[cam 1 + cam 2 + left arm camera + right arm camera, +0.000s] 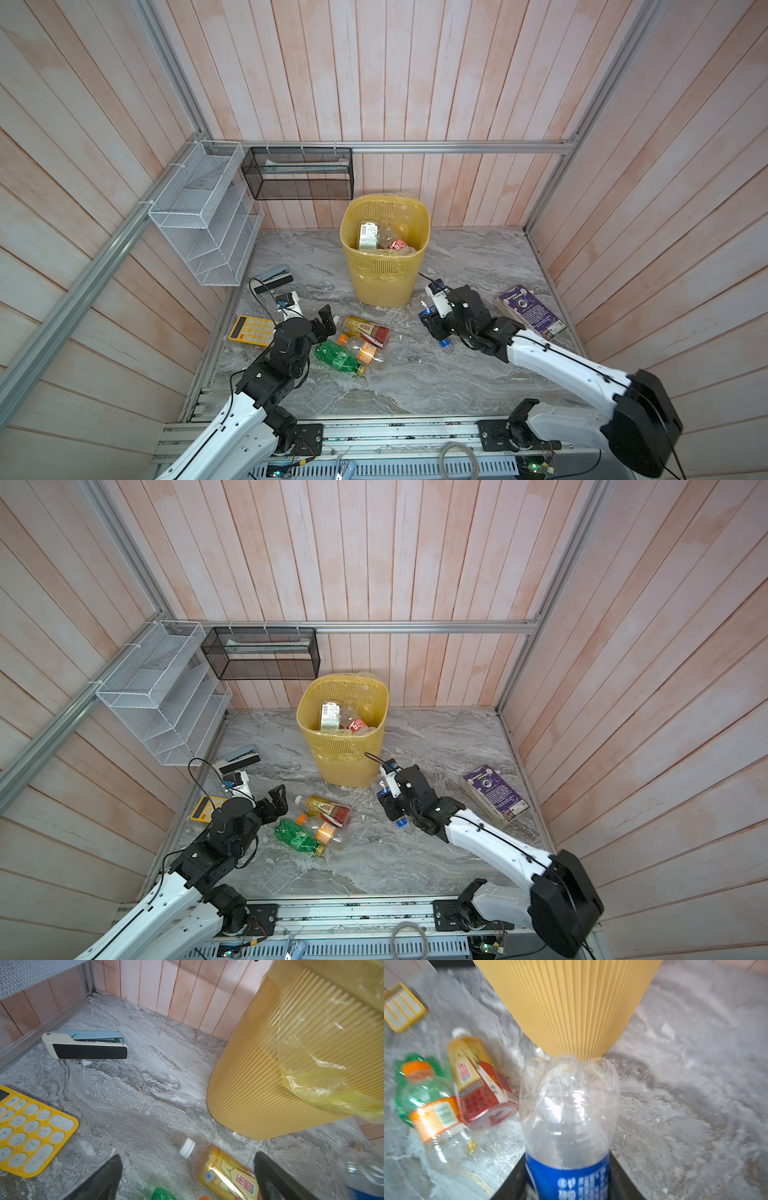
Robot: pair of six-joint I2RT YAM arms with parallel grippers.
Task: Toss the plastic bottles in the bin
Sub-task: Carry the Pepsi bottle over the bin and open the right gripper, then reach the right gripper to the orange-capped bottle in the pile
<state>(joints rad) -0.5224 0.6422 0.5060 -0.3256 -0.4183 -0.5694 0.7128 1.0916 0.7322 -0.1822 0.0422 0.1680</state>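
The yellow bin (384, 274) (347, 758) stands at the back middle with several plastic bottles (384, 239) inside. Three more lie on the floor in front of it: a yellow-and-red-labelled one (365, 329) (224, 1174), a green one (338, 358) and a clear orange-labelled one (365, 351) (433, 1113). My left gripper (328, 321) (188, 1167) is open just left of the yellow-labelled bottle's white cap. My right gripper (434, 324) (568, 1178) is shut on a clear blue-labelled bottle (569, 1105), low over the floor right of the bin's base (571, 1001).
A yellow calculator (251, 330) and a stapler (274, 278) lie at the left. A purple book (532, 311) lies at the right. A white mesh rack (203, 216) and a black one (297, 172) hang on the walls.
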